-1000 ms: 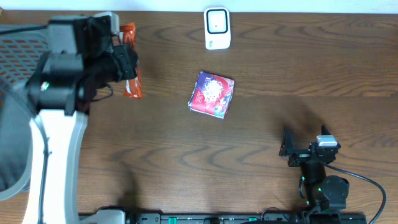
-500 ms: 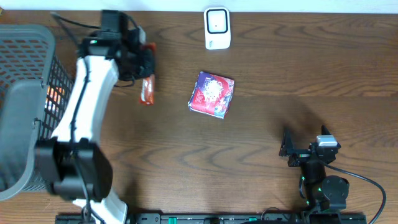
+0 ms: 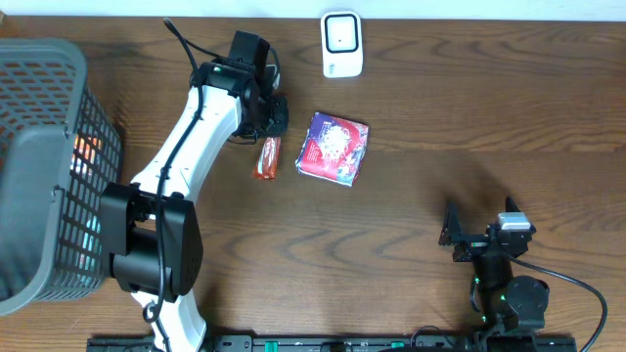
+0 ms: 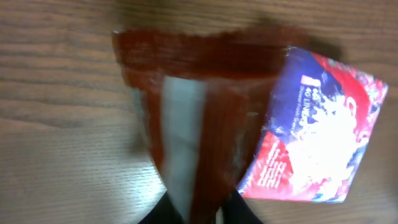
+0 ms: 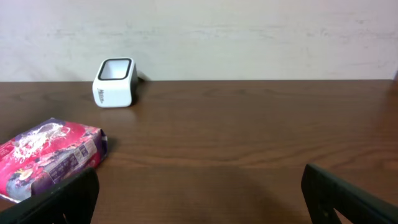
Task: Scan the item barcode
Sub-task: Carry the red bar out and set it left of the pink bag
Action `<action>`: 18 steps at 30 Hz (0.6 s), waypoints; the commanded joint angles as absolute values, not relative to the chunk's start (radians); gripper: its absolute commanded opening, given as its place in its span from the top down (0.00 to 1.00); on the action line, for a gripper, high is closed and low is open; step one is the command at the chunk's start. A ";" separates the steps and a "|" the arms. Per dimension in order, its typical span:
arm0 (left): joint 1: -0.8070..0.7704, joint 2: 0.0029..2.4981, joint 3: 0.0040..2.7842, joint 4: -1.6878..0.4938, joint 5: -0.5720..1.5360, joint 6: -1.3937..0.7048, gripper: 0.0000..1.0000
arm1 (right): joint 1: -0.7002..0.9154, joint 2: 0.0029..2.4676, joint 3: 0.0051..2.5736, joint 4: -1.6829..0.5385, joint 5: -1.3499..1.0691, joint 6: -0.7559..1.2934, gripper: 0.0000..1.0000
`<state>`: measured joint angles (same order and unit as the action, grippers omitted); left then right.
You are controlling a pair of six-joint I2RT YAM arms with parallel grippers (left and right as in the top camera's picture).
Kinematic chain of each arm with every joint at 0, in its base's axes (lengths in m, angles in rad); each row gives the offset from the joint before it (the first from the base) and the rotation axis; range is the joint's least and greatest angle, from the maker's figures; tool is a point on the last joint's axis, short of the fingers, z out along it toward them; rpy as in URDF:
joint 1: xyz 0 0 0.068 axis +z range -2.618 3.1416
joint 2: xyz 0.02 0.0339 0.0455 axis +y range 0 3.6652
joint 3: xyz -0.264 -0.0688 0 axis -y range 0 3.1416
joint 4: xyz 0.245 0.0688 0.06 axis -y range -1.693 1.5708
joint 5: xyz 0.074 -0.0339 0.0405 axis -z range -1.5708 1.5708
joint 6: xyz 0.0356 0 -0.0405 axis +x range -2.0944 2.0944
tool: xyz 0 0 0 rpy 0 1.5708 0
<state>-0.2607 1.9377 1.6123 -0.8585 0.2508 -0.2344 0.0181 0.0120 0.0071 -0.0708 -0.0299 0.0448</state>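
Observation:
An orange-red snack packet [image 3: 267,157] with a silvery stripe [image 4: 186,106] is held up by my left gripper, just left of a purple and red foil pack [image 3: 334,148] on the wooden table. My left gripper [image 3: 266,122] is directly over the packet's far end. In the left wrist view the packet's near end lies blurred between my two dark fingertips [image 4: 196,211]. The foil pack [image 4: 317,130] lies to the packet's right. The white barcode scanner [image 3: 341,44] stands at the back edge. My right gripper [image 3: 460,235] rests open near the front right, nothing between its fingers [image 5: 202,202].
A grey mesh basket [image 3: 49,166] with coloured items inside stands at the left edge. The right wrist view shows the scanner [image 5: 114,83] and foil pack [image 5: 46,155] far ahead to the left, with bare table between.
My left arm has swung right from the basket to the table's middle, bringing the orange-red packet down beside the foil pack. The right arm has not moved.

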 commanded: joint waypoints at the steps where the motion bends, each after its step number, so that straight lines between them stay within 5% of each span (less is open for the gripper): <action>1: -0.274 1.953 1.607 -0.854 0.210 -0.272 0.48 | 0.032 0.007 0.006 -0.075 -0.035 0.055 0.01; 11: -0.248 1.875 1.648 -0.889 0.284 -0.271 0.43 | 0.032 0.007 0.006 -0.075 -0.035 0.055 0.01; 18: -0.072 1.607 1.736 -0.906 0.283 -0.270 0.43 | 0.032 0.007 0.006 -0.075 -0.035 0.055 0.01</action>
<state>-0.1474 1.7641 1.6588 -0.9112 0.2794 -0.2657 0.0181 0.0120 0.0071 -0.0704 -0.0296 0.0448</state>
